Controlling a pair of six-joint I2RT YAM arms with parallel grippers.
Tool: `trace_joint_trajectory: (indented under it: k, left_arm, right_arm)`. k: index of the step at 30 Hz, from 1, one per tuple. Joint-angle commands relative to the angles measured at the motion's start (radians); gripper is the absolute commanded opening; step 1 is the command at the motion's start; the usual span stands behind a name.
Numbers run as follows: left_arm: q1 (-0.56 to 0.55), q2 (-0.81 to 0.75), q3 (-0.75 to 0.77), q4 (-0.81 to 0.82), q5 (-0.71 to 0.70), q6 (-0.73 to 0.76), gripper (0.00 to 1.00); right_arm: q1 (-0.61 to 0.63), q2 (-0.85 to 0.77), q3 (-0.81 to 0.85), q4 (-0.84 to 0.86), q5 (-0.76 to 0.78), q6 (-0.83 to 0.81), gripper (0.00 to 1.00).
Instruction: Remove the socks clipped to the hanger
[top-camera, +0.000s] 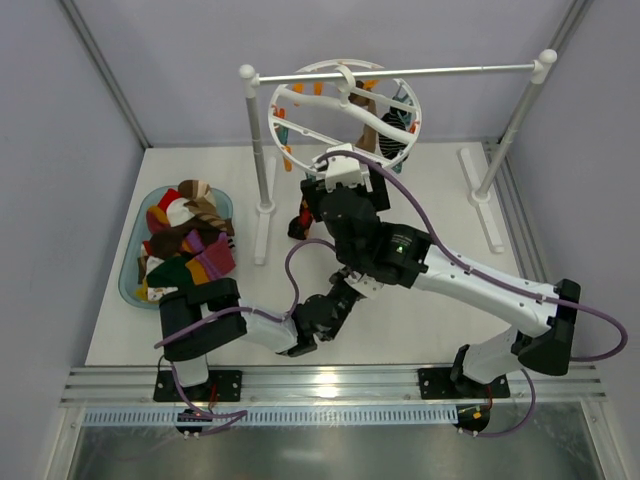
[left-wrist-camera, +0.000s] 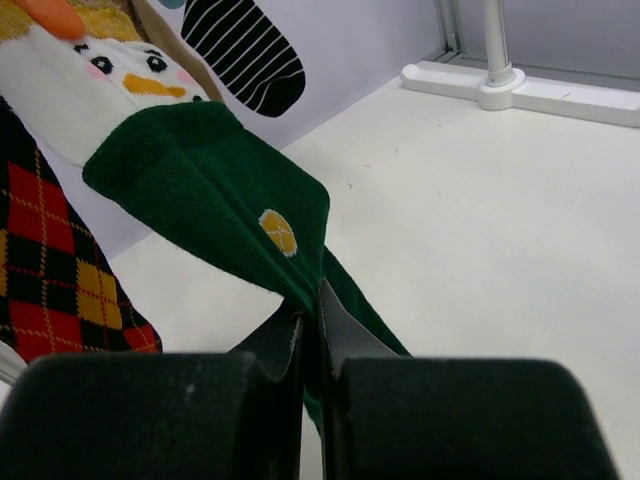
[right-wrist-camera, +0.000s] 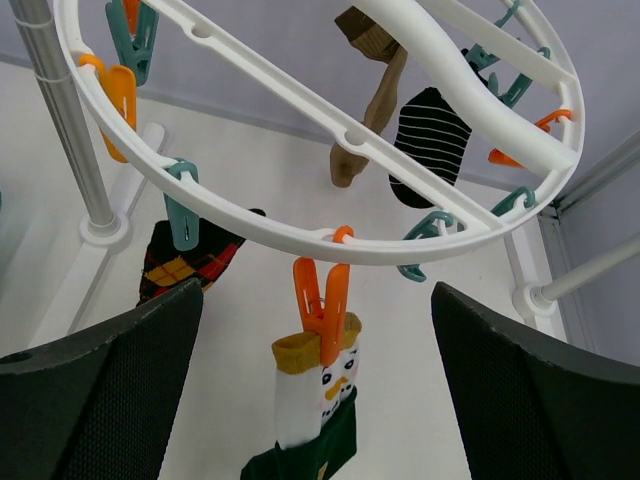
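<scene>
- We look down on a white desk (top-camera: 430, 200) where two black robot arms reach toward a round white hanger (top-camera: 345, 105).
- The hanger hangs by its hook from the metal bar of a white-posted rack (top-camera: 400, 72) at the far side of the desk.
- Our left hand (left-wrist-camera: 312, 320) is pinched tight on the lower end of a green snowman sock (left-wrist-camera: 200, 190), with the fabric squeezed between its two fingers.
- The top of that sock is gripped by an orange clip (right-wrist-camera: 322, 300) on the near rim of the hanger.
- Our right hand (right-wrist-camera: 315, 300) is spread wide just below the hanger's rim and holds nothing. In its wrist view, one finger stands on each side of the orange clip.
- A red and black diamond-pattern sock (right-wrist-camera: 185, 265) hangs beside the green one, under a teal clip (right-wrist-camera: 182, 205).
- A black and white striped sock (right-wrist-camera: 425, 140) and a brown sock (right-wrist-camera: 365, 110) hang from the far side of the ring.
- At the left of the desk, a teal tray (top-camera: 135, 285) holds a heap of socks (top-camera: 190, 240) in mixed colours.
</scene>
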Motion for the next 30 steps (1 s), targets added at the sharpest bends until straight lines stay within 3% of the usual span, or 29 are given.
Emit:
trace_joint_trajectory:
  k: [1, 8, 22, 30]
  left_arm:
    - [-0.028, -0.002, 0.012, 0.219, 0.037, 0.059, 0.00]
    - [-0.044, -0.023, -0.013, 0.219, 0.034, 0.074, 0.00]
    - [-0.065, -0.019, -0.012, 0.221, 0.031, 0.093, 0.00]
    - [-0.076, -0.013, -0.008, 0.221, 0.032, 0.104, 0.00]
  right_arm:
    - [0.014, 0.067, 0.102, -0.129, 0.071, 0.057, 0.95]
    - [0.021, 0.179, 0.183, -0.293, 0.186, 0.182, 0.88]
    - [0.024, 0.265, 0.177, -0.379, 0.312, 0.298, 0.77]
    - [0.005, 0.281, 0.165, -0.391, 0.320, 0.319, 0.60]
